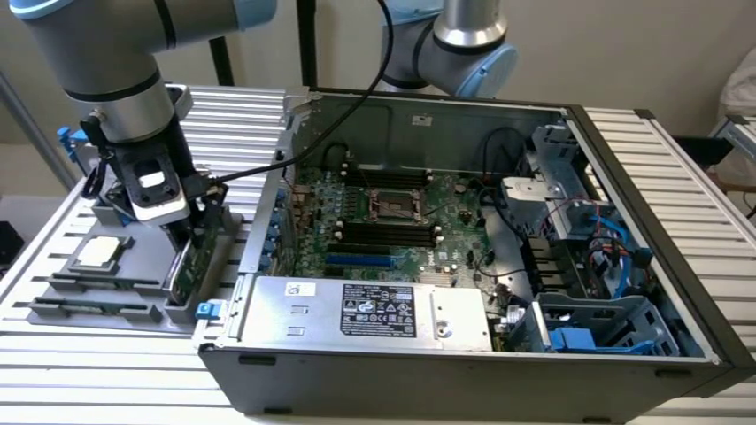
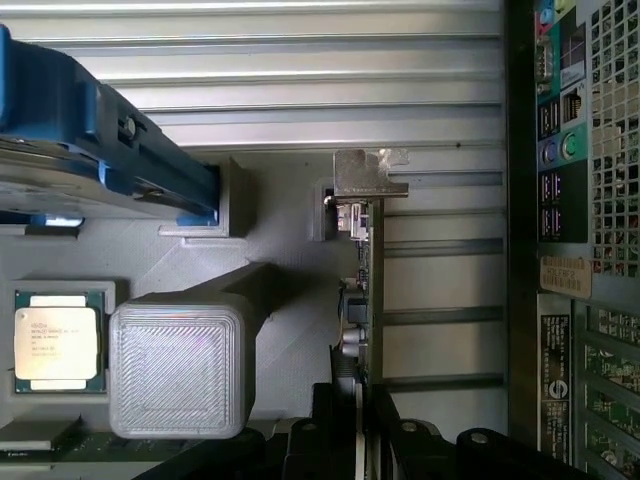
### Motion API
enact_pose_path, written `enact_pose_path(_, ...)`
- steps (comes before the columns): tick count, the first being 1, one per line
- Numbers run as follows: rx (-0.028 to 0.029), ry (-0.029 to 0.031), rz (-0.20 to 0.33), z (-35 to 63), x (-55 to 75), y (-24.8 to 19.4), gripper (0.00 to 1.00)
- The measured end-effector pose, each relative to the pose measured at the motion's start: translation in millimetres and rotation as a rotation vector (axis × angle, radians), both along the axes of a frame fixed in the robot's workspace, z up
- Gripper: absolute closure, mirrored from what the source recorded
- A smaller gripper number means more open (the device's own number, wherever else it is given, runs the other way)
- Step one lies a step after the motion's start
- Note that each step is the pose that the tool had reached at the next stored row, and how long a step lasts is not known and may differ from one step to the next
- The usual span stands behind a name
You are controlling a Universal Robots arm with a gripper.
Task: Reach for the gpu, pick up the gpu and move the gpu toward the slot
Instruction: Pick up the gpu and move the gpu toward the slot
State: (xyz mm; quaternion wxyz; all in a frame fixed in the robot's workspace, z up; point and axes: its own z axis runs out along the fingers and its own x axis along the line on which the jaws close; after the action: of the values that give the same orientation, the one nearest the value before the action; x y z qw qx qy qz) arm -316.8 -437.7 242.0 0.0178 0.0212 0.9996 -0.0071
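Note:
The gpu is a thin green card standing on edge in a grey holder tray, with its silver bracket at the far end. In the exterior view the gpu is at the left, beside the open computer case. My gripper reaches down onto the card's top edge. In the wrist view my gripper has a black finger tight against each face of the card, shut on it. The blue slot lies on the motherboard inside the case.
The tray also holds a processor chip, a silver hard drive in a blue frame and a grey printed block. The case's rear panel stands close beside the card. A power supply and a second arm border the motherboard.

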Motion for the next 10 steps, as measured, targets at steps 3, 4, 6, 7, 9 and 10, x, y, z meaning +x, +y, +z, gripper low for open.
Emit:
enact_pose_path(3,0.0032,0.0004,0.0,0.0,-0.1,0.0,0.74)
enact_pose_path(4,0.0055,0.0007,0.0,0.1,0.0,0.0,0.74)
enact_pose_path(6,0.0112,0.001,0.0,0.1,0.0,0.0,0.74)
enact_pose_path(7,0.0143,0.0015,0.0,0.3,0.0,-0.1,0.74)
enact_pose_path(9,0.0194,0.0026,0.0,0.6,0.0,-0.2,0.74)
enact_pose_path(10,0.0217,0.0034,0.0,0.8,0.0,-0.2,0.74)
